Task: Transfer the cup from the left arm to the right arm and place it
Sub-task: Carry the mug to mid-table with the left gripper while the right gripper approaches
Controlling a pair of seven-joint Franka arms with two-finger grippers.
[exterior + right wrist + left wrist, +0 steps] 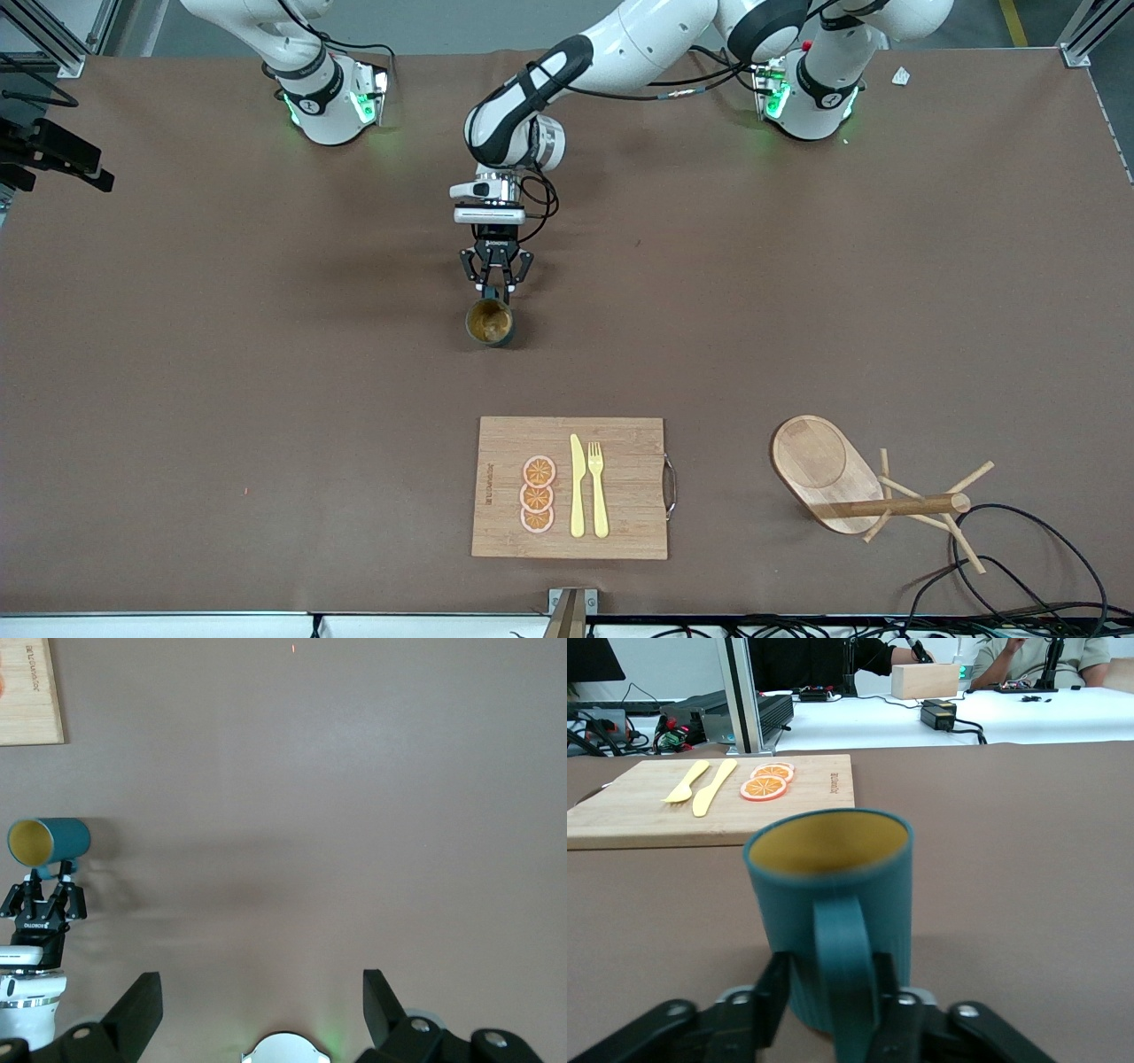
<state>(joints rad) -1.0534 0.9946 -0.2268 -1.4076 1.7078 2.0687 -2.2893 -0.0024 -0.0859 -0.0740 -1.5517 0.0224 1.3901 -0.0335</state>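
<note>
Cup (pixel 490 322) is stood upright mid-worktop, handle turned toward the left gripper (pixel 496 285). Handle is straddled by that gripper's fingers (pixel 772 990), part-spread; a firm hold cannot be told. Right gripper (pixel 262 1003) is held spread wide high over bare worktop (pixel 266 354), empty, well apart from cup.

high front camera faces the arms; left wrist sits low beside the cup (pixel 828 904), right wrist looks down.
</note>
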